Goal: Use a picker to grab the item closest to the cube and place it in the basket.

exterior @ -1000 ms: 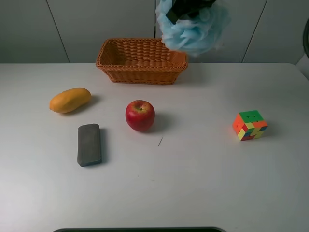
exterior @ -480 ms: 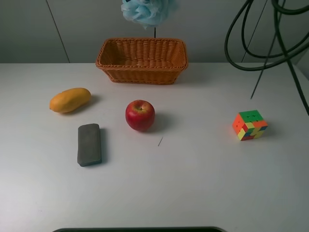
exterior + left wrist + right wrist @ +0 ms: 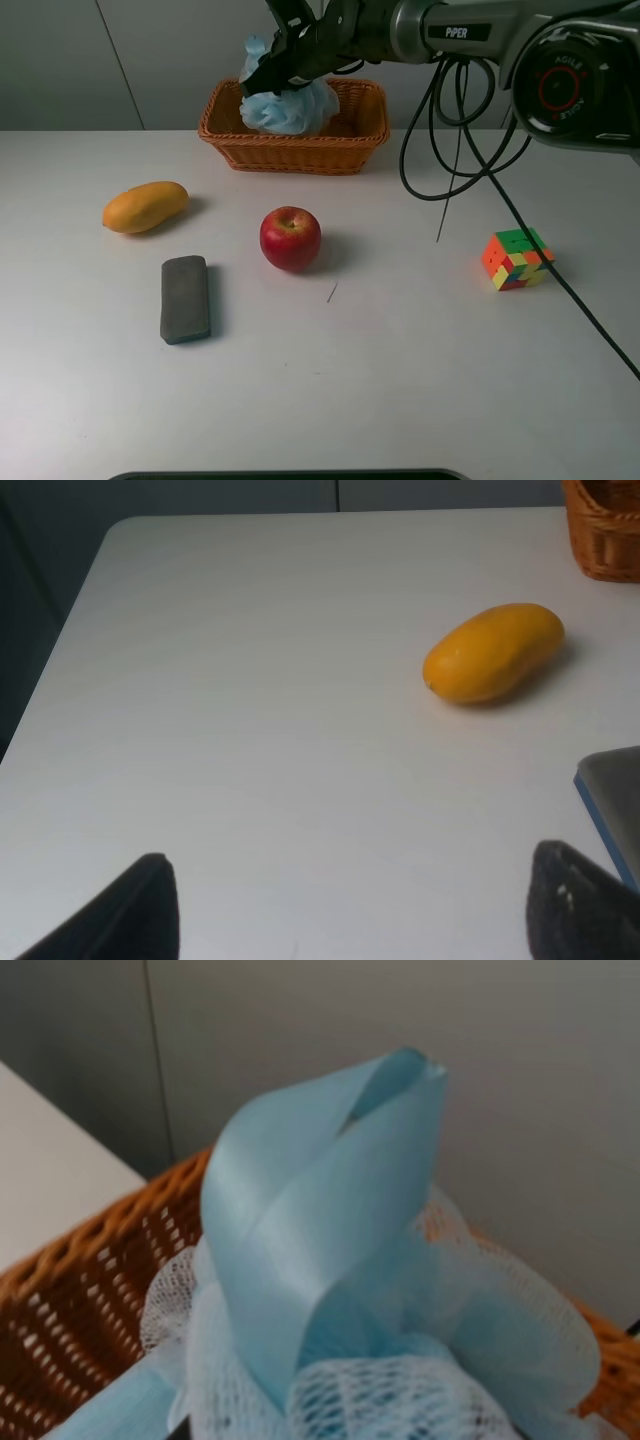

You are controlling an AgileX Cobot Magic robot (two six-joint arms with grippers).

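Note:
The multicoloured cube [image 3: 517,258] sits on the white table at the right. The woven basket [image 3: 225,125] stands at the back centre. My right gripper [image 3: 278,62] reaches across from the right and is shut on a light blue mesh bath sponge [image 3: 290,105], which rests down inside the basket. In the right wrist view the sponge and its ribbon loop [image 3: 330,1240] fill the frame over the basket wall [image 3: 80,1290]; the fingers are hidden. My left gripper [image 3: 355,920] is open and empty above bare table, and does not show in the exterior view.
A red apple [image 3: 290,238] sits mid-table. A yellow mango [image 3: 145,207] and a grey block [image 3: 185,298] lie at the left; both show in the left wrist view, mango [image 3: 493,652] and block [image 3: 615,800]. Black cables [image 3: 450,130] hang from the right arm.
The blue sponge, held high above the basket, moved left and then came down into it. The right arm has swung into view across the back.

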